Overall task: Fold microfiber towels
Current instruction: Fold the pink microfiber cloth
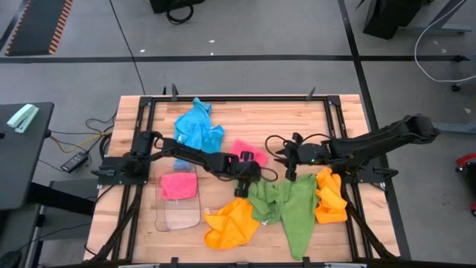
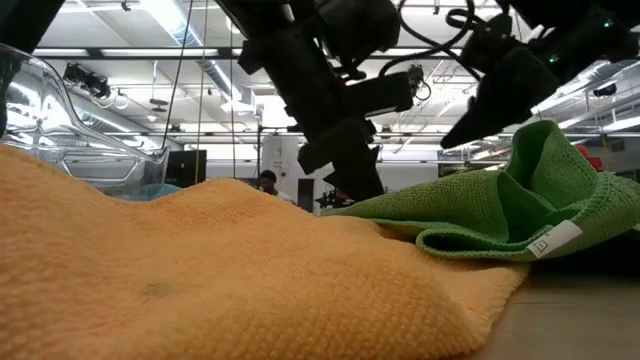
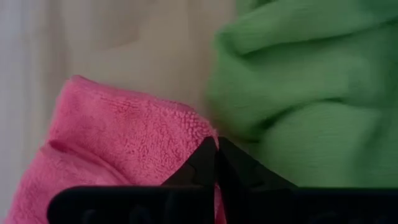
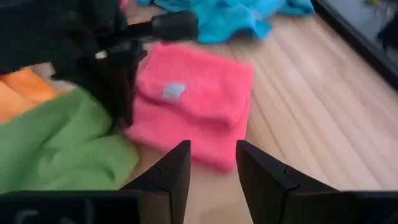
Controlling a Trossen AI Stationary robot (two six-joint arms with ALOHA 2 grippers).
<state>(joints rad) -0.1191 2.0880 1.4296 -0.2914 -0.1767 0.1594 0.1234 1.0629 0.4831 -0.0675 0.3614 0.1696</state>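
Note:
A folded pink towel [image 4: 199, 99] with a small label lies on the wooden table between my two grippers. My left gripper [image 3: 216, 148] is shut at that towel's edge next to the crumpled green towel [image 1: 286, 205]. My right gripper [image 4: 211, 165] hovers open just right of the pink towel, with nothing between its fingers. A blue towel [image 1: 197, 130] lies bunched at the far left. One orange towel [image 1: 234, 223] lies at the near edge and another [image 1: 331, 197] at the right. A second pink towel [image 1: 178, 186] lies folded in the clear tray [image 1: 178, 216]. My left gripper pinches the pink towel's edge [image 3: 202, 134] on the side facing the green towel, between its two shut fingers [image 4: 121, 99]. The fingers slant down onto it from the table's left. How many layers they hold cannot be seen. Most of the towel still lies folded on the table.
The green towel spreads toward the near edge and overlaps the near orange towel [image 2: 200, 270]. Black frame rails [image 1: 327, 119] run along the table's sides. Bare wood [image 4: 311, 112] shows beyond the pink towel toward the far edge.

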